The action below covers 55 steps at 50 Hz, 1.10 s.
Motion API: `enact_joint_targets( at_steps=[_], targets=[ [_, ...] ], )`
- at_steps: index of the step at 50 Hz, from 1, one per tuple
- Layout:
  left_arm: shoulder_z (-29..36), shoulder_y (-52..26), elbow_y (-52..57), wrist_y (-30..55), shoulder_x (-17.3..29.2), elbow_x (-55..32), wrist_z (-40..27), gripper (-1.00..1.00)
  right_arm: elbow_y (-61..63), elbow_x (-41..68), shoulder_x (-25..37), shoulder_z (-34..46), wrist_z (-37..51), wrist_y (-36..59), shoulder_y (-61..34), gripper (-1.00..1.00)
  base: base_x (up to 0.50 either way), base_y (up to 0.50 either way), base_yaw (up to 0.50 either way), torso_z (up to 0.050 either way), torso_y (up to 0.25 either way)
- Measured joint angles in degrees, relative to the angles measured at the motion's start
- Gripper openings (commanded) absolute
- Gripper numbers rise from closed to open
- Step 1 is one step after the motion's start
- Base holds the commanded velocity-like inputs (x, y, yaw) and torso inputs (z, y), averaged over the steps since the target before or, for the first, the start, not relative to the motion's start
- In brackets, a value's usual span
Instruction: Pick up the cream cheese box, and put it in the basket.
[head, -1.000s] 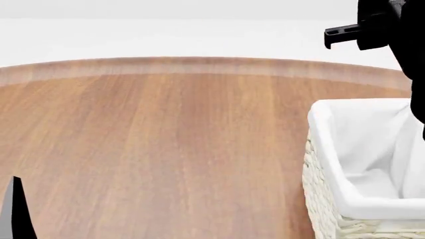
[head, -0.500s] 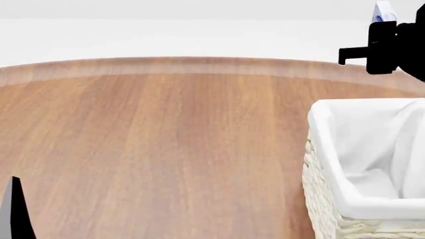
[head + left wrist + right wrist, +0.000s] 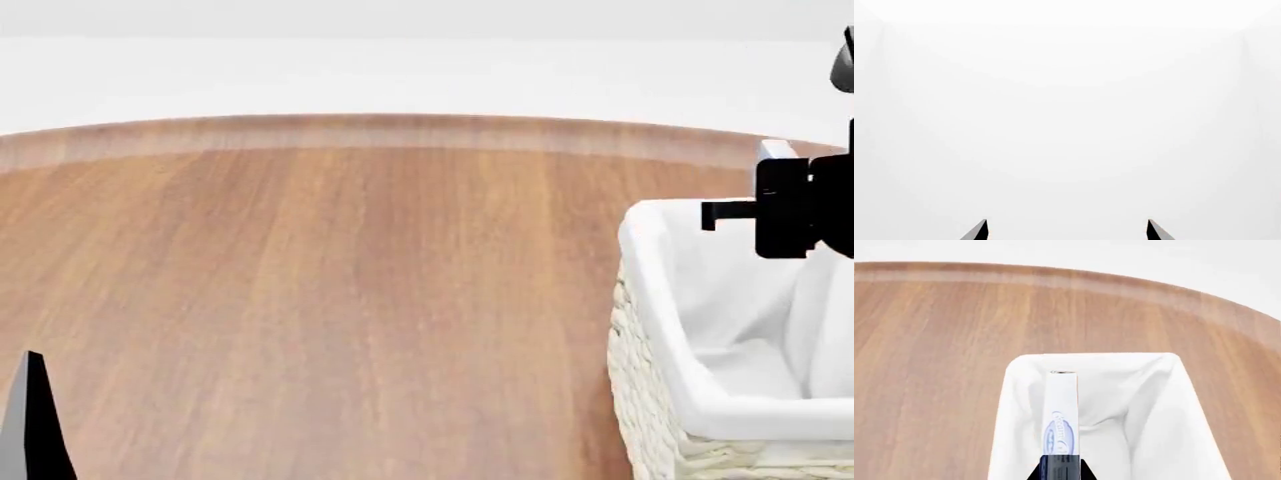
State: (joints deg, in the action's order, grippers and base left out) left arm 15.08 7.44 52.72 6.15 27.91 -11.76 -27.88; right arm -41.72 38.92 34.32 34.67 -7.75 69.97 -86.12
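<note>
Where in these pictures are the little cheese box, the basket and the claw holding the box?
cream cheese box (image 3: 1062, 410), right wrist view, its narrow white side above the blue mark.
basket (image 3: 641, 400), head view, its woven outer wall.
right claw (image 3: 1061, 466), right wrist view, dark tips clamped on the box.

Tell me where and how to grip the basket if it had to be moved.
Grip the basket by its rim, coming from above, one finger inside and one outside a wall. Its liner-covered rim is open upward, and the walls look too far apart to span. The right gripper, holding the cream cheese box, hangs over it now.
</note>
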Motion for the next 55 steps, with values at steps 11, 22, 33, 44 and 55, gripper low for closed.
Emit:
enact_joint_targets(
  at_steps=[11, 22, 33, 44, 55],
  targets=[
    [0.1, 0.1, -0.2, -0.3, 0.2, 0.0, -0.1, 1.0, 3.1, 0.8, 2.0, 2.5, -2.7, 2.7, 1.8, -1.0, 0.0, 0.0, 0.0, 0.0, 0.0],
    [0.5, 0.2, -0.4, -0.6, 0.4, 0.3, -0.2, 1.0, 6.3, 2.1, 4.1, 2.9, -4.2, 3.6, 3.7, -1.0, 0.0, 0.0, 0.0, 0.0, 0.001],
    [0.9, 0.2, -0.6, -0.8, 0.4, 0.5, -0.3, 1.0, 5.3, 2.4, 4.4, 2.7, -5.1, 2.0, 5.3, -1.0, 0.0, 0.0, 0.0, 0.0, 0.0],
    [1.3, 0.2, -0.7, -0.9, 0.5, 0.7, -0.4, 1.0, 3.3, 2.4, 4.1, 2.5, -5.6, 0.3, 6.5, -1.0, 0.0, 0.0, 0.0, 0.0, 0.001],
    [1.5, 0.2, -0.7, -0.9, 0.6, 0.7, -0.5, 1.0, 2.0, 2.3, 4.2, 2.4, -5.7, -0.8, 8.0, -1.0, 0.0, 0.0, 0.0, 0.001, 0.0]
  ],
)
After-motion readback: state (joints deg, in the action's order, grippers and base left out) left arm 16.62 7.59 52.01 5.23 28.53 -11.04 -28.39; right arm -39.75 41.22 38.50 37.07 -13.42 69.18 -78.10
